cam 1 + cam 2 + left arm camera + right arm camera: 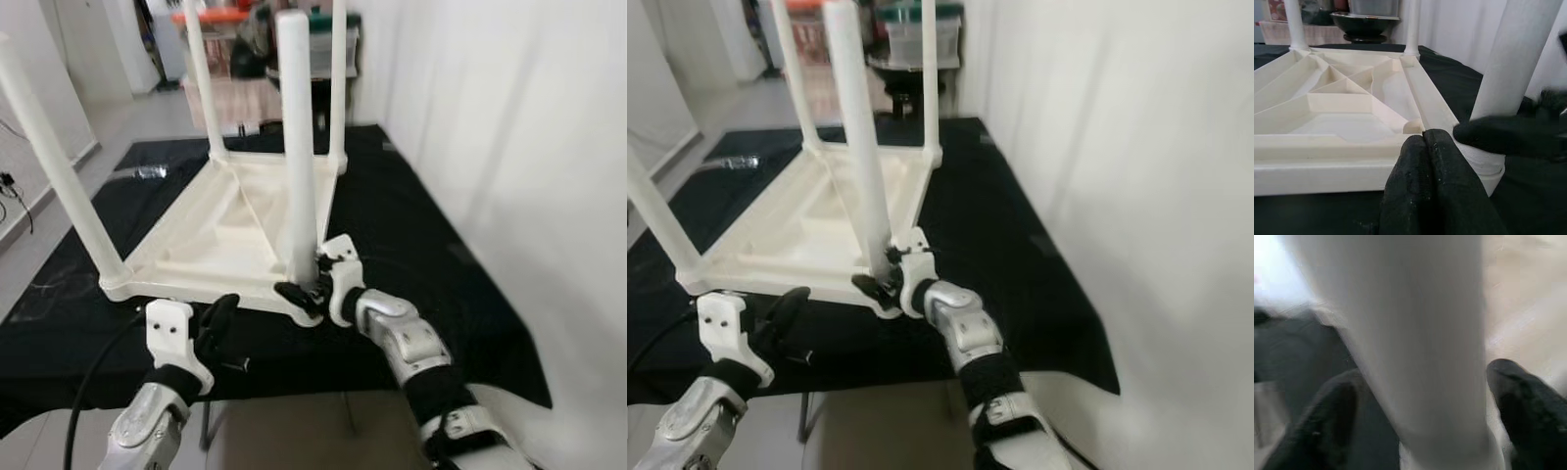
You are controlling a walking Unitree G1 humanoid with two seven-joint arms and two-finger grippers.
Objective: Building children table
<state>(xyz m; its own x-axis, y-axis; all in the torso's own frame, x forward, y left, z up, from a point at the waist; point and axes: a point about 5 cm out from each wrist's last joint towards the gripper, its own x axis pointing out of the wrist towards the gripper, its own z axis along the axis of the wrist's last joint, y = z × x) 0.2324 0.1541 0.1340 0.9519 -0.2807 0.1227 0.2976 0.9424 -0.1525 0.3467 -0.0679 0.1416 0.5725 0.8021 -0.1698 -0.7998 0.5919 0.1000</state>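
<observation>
A white plastic children's table lies upside down on a black cloth, with its legs pointing up. The nearest leg stands at the front right corner. My right gripper is open around the base of that leg, and its black fingers sit on either side of the leg in the right wrist view. My left gripper is shut with nothing in it. Its tips are at the table's front rim, just left of that corner.
The black cloth covers the work surface, and its front edge is close to my arms. A white wall runs along the right. Bins and a dark bowl stand behind the table. Pale floor lies to the left.
</observation>
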